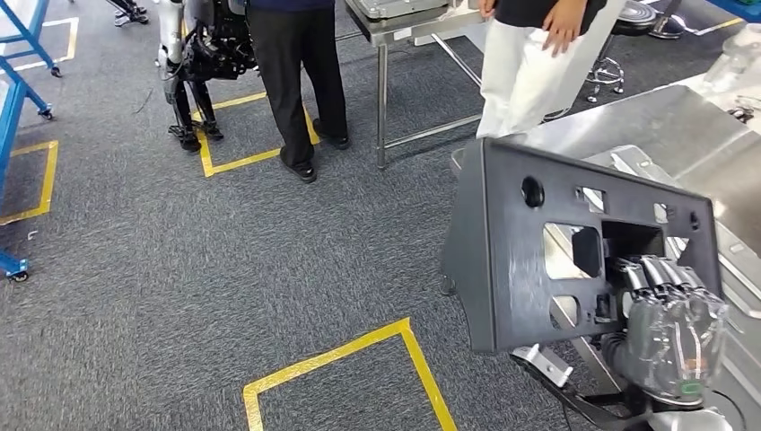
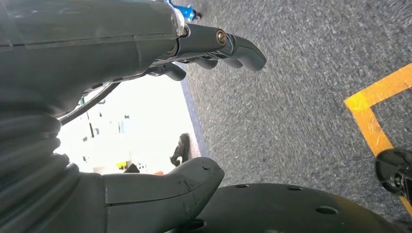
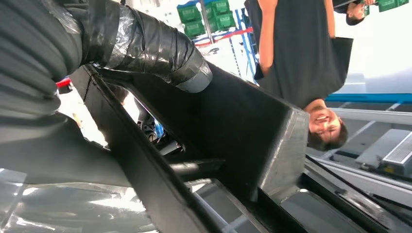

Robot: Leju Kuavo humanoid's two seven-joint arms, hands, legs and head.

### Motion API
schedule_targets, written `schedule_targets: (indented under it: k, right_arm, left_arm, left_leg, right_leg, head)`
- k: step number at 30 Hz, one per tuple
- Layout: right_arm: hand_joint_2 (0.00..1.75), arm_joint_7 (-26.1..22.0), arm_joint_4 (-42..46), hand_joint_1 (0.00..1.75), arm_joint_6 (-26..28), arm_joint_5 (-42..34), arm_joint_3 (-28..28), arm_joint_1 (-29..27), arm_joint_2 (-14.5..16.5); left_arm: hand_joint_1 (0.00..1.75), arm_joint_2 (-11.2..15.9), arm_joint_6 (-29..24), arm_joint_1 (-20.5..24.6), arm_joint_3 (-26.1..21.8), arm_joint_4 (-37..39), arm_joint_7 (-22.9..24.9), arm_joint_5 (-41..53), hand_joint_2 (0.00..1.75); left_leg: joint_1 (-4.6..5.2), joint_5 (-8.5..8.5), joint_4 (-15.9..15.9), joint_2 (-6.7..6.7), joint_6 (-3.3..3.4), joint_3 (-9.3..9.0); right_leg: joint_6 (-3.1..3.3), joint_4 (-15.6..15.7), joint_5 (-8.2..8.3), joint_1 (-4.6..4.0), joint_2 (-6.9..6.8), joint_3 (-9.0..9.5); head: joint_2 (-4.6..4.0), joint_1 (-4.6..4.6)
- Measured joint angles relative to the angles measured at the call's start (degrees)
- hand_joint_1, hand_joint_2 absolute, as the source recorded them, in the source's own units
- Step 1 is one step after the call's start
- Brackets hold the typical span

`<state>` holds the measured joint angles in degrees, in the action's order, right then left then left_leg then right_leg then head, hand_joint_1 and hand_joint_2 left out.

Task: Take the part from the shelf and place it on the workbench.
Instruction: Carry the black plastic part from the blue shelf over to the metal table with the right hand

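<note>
A large black plastic part (image 1: 538, 260) with several cut-outs stands upright at the right of the head view. My right hand (image 1: 669, 328), wrapped in clear film, grips it through a cut-out near its lower right. In the right wrist view the part (image 3: 243, 131) runs across the picture with my taped thumb (image 3: 155, 46) pressed on it. The metal workbench (image 1: 664, 126) lies just behind and to the right of the part. My left hand (image 2: 160, 116) hangs over the grey carpet, thumb and fingers (image 2: 228, 46) apart, holding nothing.
Two people stand ahead: one in dark trousers (image 1: 301, 81), one in white trousers (image 1: 529, 72) beside a steel table (image 1: 404, 27). Another robot (image 1: 193, 63) stands at the back left. Blue frame legs (image 1: 18, 108) line the left. Yellow tape squares (image 1: 350, 359) mark the carpet.
</note>
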<state>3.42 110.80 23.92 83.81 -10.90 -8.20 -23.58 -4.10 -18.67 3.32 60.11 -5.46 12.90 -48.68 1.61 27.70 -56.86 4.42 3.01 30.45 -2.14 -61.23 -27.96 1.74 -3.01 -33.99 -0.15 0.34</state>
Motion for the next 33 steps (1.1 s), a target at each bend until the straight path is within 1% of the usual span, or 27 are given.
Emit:
schedule_targets:
  k: [1,3,4,5,7,8,9,10,11,12,13,15,16,17,19,20,21,23,24,25,26,27,28,30,31,32,33]
  right_arm:
    - [1.75,0.6,-0.1,1.75,0.2,-0.1,-0.5,0.0,0.1]
    - [1.75,1.5,0.2,1.75,0.9,-0.6,-0.8,-1.2,0.0]
    - [1.75,1.7,0.7,1.75,1.4,-0.7,-0.7,-2.3,-0.2]
    - [1.75,1.8,1.4,1.75,2.1,-0.8,-0.6,-3.6,-0.4]
    - [1.75,2.0,2.5,1.75,3.1,-0.8,-0.5,-5.8,-0.7]
    - [1.75,2.1,2.9,1.75,3.4,-0.7,-0.4,-6.6,-0.7]
    - [1.75,2.2,3.1,1.75,3.6,-0.6,-0.4,-7.3,-0.8]
    - [1.75,2.3,3.2,1.75,3.7,-0.6,-0.4,-7.8,-0.8]
    - [1.75,2.3,3.3,1.75,3.7,-0.5,-0.4,-8.3,-0.8]
    - [1.75,2.3,3.4,1.75,3.7,-0.4,-0.4,-8.6,-0.8]
    - [1.75,2.3,3.4,1.75,3.7,-0.4,-0.4,-8.8,-0.8]
    - [1.75,2.4,3.5,1.75,3.7,-0.3,-0.4,-9.1,-0.8]
    - [1.75,2.5,3.6,1.75,3.7,-0.3,-0.4,-9.2,-0.8]
    - [1.75,2.6,3.7,1.75,3.7,-0.3,-0.3,-9.4,-0.8]
    - [1.75,2.8,3.8,1.75,3.8,-0.3,-0.1,-10.0,-0.8]
    - [1.75,3.0,3.8,1.75,3.9,-0.4,0.1,-10.5,-0.9]
    - [1.75,3.1,3.9,1.75,4.0,-0.4,0.3,-10.8,-1.0]
    - [1.75,3.3,4.2,1.75,4.3,-0.4,0.8,-11.3,-1.1]
    - [1.75,3.4,4.4,1.75,4.3,-0.4,1.0,-11.7,-1.2]
    - [1.75,3.6,4.5,1.75,4.4,-0.4,1.1,-12.3,-1.2]
    - [1.75,3.7,4.5,1.75,4.5,-0.4,1.2,-12.8,-1.2]
    - [1.75,3.9,4.5,1.75,4.5,-0.4,1.3,-13.4,-1.3]
    - [1.75,4.0,4.6,1.75,4.6,-0.3,1.5,-13.7,-1.3]
    - [1.75,4.2,4.9,1.75,4.9,-0.3,1.8,-14.3,-1.4]
    - [1.75,4.2,5.1,1.75,5.0,-0.3,2.0,-14.6,-1.4]
    - [1.75,4.2,5.2,1.75,5.1,-0.3,2.1,-14.8,-1.5]
    - [1.75,4.2,5.3,1.75,5.1,-0.3,2.1,-15.1,-1.5]
  left_arm:
    - [0.0,0.0,0.1,0.0,0.0,0.0,0.2,0.1,1.75]
    - [0.0,0.0,0.2,0.0,0.0,0.1,0.4,0.4,1.75]
    - [0.0,0.0,0.2,0.0,0.0,0.1,0.4,0.4,1.75]
    - [0.0,0.0,0.2,0.0,0.0,0.1,0.4,0.4,1.75]
    - [0.0,0.0,0.2,0.1,0.0,0.1,0.3,0.4,1.75]
    - [0.0,0.0,0.2,0.1,0.0,0.1,0.2,0.4,1.75]
    - [0.0,0.0,0.2,0.1,0.0,0.1,0.2,0.3,1.75]
    - [0.0,0.0,0.3,0.1,0.0,0.1,0.2,0.3,1.75]
    - [0.0,0.0,0.3,0.2,0.0,0.1,0.2,0.3,1.75]
    - [0.0,0.0,0.3,0.2,0.0,0.1,0.2,0.3,1.75]
    - [0.0,0.0,0.3,0.2,0.0,0.1,0.3,0.3,1.75]
    - [0.0,-0.1,0.3,0.2,0.0,0.1,0.3,0.3,1.75]
    - [0.0,-0.2,0.3,0.2,0.0,0.1,0.3,0.4,1.75]
    - [0.0,-0.2,0.3,0.3,0.0,0.1,0.3,0.4,1.75]
    - [0.0,-0.3,0.3,0.4,0.0,0.1,0.2,0.6,1.75]
    - [0.0,-0.3,0.3,0.4,0.0,0.2,0.1,0.7,1.75]
    - [0.0,-0.4,0.2,0.3,0.1,0.2,-0.1,0.8,1.75]
    - [0.0,-0.4,0.2,0.1,0.2,0.2,-0.4,0.9,1.75]
    - [0.0,-0.4,0.2,-0.1,0.2,0.2,-0.5,1.0,1.75]
    - [0.0,-0.4,0.2,-0.2,0.3,0.2,-0.6,1.0,1.75]
    - [0.0,-0.4,0.2,-0.2,0.4,0.2,-0.6,1.0,1.75]
    - [0.0,-0.4,0.3,-0.2,0.4,0.2,-0.6,1.0,1.75]
    - [0.0,-0.4,0.3,-0.3,0.5,0.2,-0.6,1.0,1.75]
    - [0.0,-0.4,0.3,-0.3,0.7,0.2,-0.5,1.1,1.75]
    - [0.0,-0.4,0.3,-0.3,0.9,0.3,-0.4,1.1,1.75]
    - [0.0,-0.4,0.3,-0.3,1.0,0.3,-0.4,1.1,1.75]
    - [0.0,-0.4,0.3,-0.3,1.1,0.3,-0.4,1.1,1.75]
  left_leg:
    - [0.12,0.22,-0.4,0.25,-0.27,0.02]
    - [0.23,0.44,-0.7,0.75,-0.73,-0.05]
    - [0.2,0.68,-0.9,0.68,-0.99,-0.02]
    - [0.15,1.52,-1.8,-0.11,-1.3,0.32]
    - [-0.04,4.96,-6.7,-2.67,-1.9,2.39]
    - [-0.1,7.22,-10.8,-3.78,-2.06,4.08]
    - [-0.14,8.91,-14.7,-4.28,-2.13,5.69]
    - [-0.15,9.71,-17.4,-4.5,-2.13,6.78]
    - [-0.17,9.26,-17.9,-4.63,-2.06,6.85]
    - [-0.2,7.71,-16.0,-4.82,-1.98,5.84]
    - [-0.3,5.45,-12.1,-5.46,-1.89,3.92]
    - [-0.62,2.39,-4.3,-8.46,-1.74,0.4]
    - [-0.71,1.78,-2.1,-9.59,-1.63,-0.52]
    - [-0.67,1.79,-1.4,-10.14,-1.46,-0.74]
    - [-0.58,1.2,-0.9,-8.79,-0.72,-0.8]
    - [-0.59,0.84,-0.5,-8.05,-0.28,-0.81]
    - [-0.64,0.51,-0.1,-7.2,0.18,-0.76]
    - [-0.5,0.26,0.2,-5.52,0.68,-0.54]
    - [-0.36,0.26,0.2,-4.67,0.8,-0.39]
    - [-0.23,0.26,0.1,-3.84,0.81,-0.27]
    - [-0.12,0.28,0.1,-3.03,0.82,-0.17]
    - [-0.06,0.33,0.0,-2.26,0.81,-0.11]
    - [-0.01,0.42,-0.1,-1.54,0.78,-0.09]
    - [0.23,0.74,-0.5,-0.33,0.53,-0.14]
    - [0.41,0.89,-0.7,0.14,0.34,-0.17]
    - [0.57,1.0,-0.8,0.61,0.14,-0.22]
    - [0.7,1.08,-0.8,1.07,-0.02,-0.29]
  right_leg:
    - [0.39,1.2,0.06,-0.15,-0.44,0.61]
    - [1.26,1.3,0.04,-0.26,0.19,0.42]
    - [1.58,1.4,0.17,-0.12,0.57,0.39]
    - [1.96,1.5,0.34,0.04,0.99,0.37]
    - [2.63,1.7,0.72,0.19,1.96,0.22]
    - [2.86,1.7,0.85,0.1,2.57,0.03]
    - [2.97,1.7,0.93,-0.03,3.26,-0.12]
    - [3.03,1.7,1.0,-0.14,4.01,-0.19]
    - [3.04,1.6,1.04,-0.22,4.84,-0.21]
    - [3.02,1.5,1.08,-0.24,5.7,-0.19]
    - [2.96,1.4,1.11,-0.23,6.59,-0.17]
    - [2.58,1.1,1.25,-0.29,8.21,-0.42]
    - [2.24,1.1,1.42,-0.31,8.9,-0.69]
    - [1.8,1.1,1.66,-0.26,9.58,-0.99]
    - [0.93,1.3,2.11,-0.04,10.54,-1.49]
    - [0.65,0.9,1.8,-0.05,9.76,-1.8]
    - [0.45,-0.4,0.78,-0.16,8.27,-2.44]
    - [0.23,-5.9,-2.98,-0.41,4.7,-4.8]
    - [0.1,-9.5,-4.89,-0.43,3.86,-6.24]
    - [0.02,-12.2,-6.02,-0.43,3.51,-7.21]
    - [-0.02,-13.4,-6.2,-0.43,3.33,-7.36]
    - [-0.01,-12.4,-5.34,-0.44,3.14,-6.4]
    - [0.07,-9.3,-3.79,-0.48,2.61,-4.38]
    - [0.63,-1.8,-1.52,-0.86,0.02,0.02]
    - [1.03,0.6,-1.01,-1.1,-0.85,1.28]
    - [1.41,1.6,-1.01,-1.31,-1.23,1.67]
    - [1.71,1.6,-0.83,-1.41,-0.61,1.54]
  head:
    - [0.0,0.0]
    - [0.0,-0.01]
    - [0.0,-0.01]
    - [0.0,-0.03]
    - [0.0,-0.08]
    - [0.0,-0.09]
    - [0.0,-0.09]
    - [0.0,-0.09]
    - [0.0,-0.08]
    - [0.0,-0.09]
    - [0.0,-0.08]
    - [0.0,-0.07]
    - [0.0,-0.06]
    - [0.0,-0.05]
    - [0.0,-0.05]
    - [0.0,-0.04]
    - [0.0,-0.03]
    - [0.0,0.01]
    - [0.0,0.0]
    - [0.0,0.0]
    - [0.0,-0.01]
    - [0.0,-0.01]
    - [0.0,-0.01]
    - [0.0,-0.02]
    - [0.0,-0.03]
    - [0.0,-0.03]
    - [0.0,-0.04]
